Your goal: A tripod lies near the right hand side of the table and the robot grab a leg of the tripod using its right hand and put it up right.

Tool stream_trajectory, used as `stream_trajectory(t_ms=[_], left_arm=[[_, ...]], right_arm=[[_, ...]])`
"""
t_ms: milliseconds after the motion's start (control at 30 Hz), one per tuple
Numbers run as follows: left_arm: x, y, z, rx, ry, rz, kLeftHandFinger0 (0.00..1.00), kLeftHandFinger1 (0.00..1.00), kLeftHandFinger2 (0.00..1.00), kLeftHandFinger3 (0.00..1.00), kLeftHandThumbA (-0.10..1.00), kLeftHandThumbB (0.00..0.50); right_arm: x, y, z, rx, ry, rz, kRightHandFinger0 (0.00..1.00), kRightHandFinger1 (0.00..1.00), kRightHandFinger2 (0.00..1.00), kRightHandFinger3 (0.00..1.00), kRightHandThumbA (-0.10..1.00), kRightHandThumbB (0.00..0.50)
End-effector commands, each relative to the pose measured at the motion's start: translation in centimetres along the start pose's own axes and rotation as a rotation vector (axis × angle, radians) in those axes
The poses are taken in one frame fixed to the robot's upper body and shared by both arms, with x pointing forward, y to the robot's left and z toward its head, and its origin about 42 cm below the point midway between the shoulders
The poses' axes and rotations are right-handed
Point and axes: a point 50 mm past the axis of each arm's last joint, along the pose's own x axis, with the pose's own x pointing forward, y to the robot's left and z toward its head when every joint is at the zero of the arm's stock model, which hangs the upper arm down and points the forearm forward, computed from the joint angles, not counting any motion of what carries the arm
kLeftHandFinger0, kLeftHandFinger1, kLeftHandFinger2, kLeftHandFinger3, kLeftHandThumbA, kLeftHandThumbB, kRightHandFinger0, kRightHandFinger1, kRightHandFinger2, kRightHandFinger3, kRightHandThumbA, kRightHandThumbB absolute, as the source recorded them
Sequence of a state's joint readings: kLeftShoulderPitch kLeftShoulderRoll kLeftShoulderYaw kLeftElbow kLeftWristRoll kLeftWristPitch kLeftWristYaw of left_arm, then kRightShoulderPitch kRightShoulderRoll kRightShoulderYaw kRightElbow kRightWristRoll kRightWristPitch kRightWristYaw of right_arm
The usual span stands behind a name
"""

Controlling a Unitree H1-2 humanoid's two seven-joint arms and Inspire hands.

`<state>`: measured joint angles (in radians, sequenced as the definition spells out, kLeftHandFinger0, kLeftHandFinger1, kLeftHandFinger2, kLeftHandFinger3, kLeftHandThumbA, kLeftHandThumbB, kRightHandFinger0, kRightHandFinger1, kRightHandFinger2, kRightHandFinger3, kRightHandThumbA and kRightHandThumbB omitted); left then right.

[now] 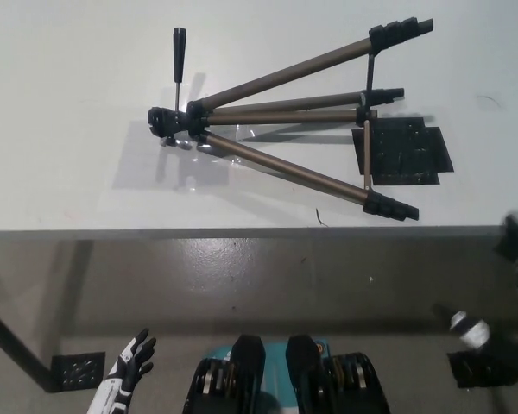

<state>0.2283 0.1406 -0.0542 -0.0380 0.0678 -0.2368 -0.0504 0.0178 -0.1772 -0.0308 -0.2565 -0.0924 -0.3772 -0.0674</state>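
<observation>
Down at the lower left, well short of the worktop [69, 129], the white left hand [131, 358] hangs over the floor with its fingers spread and nothing in them. On the pale worktop the tripod [276, 129] lies flat on its side, its head and pan handle [179, 56] at the left end and its three legs fanned out toward the right. A dark square patch [401, 153] sits under the legs' right ends. Right of the tripod and below the worktop edge, the black right hand [516, 250] is blurred; I cannot tell whether it is spread or closed.
</observation>
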Motion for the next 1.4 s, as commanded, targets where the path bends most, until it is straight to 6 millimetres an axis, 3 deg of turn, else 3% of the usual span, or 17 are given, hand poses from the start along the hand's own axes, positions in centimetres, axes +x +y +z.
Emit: stream_trajectory(t_ms=[0, 167, 300, 433, 633, 933, 1200, 1367], left_arm=[[0.2, 0.4, 1.2, 0.013, -0.078, -0.009, 1.00, 1.00, 1.00, 1.00, 1.00, 0.328], [0.4, 0.3, 1.4, 0.010, -0.081, -0.025, 1.00, 1.00, 1.00, 1.00, 1.00, 0.319], [0.4, 0.3, 1.4, 0.011, -0.078, -0.025, 1.00, 1.00, 1.00, 1.00, 1.00, 0.332], [0.4, 0.3, 1.3, 0.026, -0.072, -0.023, 1.00, 1.00, 1.00, 1.00, 1.00, 0.329], [0.2, 0.3, 1.1, 0.021, -0.078, -0.031, 1.00, 1.00, 1.00, 1.00, 1.00, 0.305], [0.0, 0.2, 0.7, 0.028, -0.040, -0.028, 1.00, 1.00, 1.00, 1.00, 1.00, 0.366], [-0.5, 0.1, 0.6, 0.040, -0.024, -0.027, 1.00, 1.00, 1.00, 1.00, 1.00, 0.419], [-0.7, 0.0, 0.6, 0.053, -0.048, -0.039, 1.00, 1.00, 1.00, 1.00, 1.00, 0.354]], right_arm=[[6.5, -2.9, 6.3, -0.115, -0.249, 0.019, 1.00, 1.00, 1.00, 1.00, 0.95, 0.446], [13.6, -4.0, 11.6, -0.363, -0.289, 0.131, 1.00, 1.00, 1.00, 1.00, 1.00, 0.500], [18.8, -3.2, 13.7, -0.441, -0.295, 0.254, 1.00, 1.00, 1.00, 1.00, 1.00, 0.495], [25.4, 0.0, 16.1, -0.547, -0.278, 0.404, 1.00, 1.00, 1.00, 1.00, 1.00, 0.492], [32.1, 5.6, 16.5, -0.689, -0.212, 0.550, 1.00, 1.00, 1.00, 1.00, 1.00, 0.500], [38.3, 11.2, 15.6, -0.831, -0.073, 0.688, 1.00, 1.00, 1.00, 1.00, 0.92, 0.500], [40.1, 15.2, 12.2, -1.095, 0.032, 0.785, 1.00, 1.00, 1.00, 1.00, 0.92, 0.500], [40.6, 16.5, 9.8, -1.223, 0.091, 0.836, 1.00, 1.00, 1.00, 1.00, 0.91, 0.500]])
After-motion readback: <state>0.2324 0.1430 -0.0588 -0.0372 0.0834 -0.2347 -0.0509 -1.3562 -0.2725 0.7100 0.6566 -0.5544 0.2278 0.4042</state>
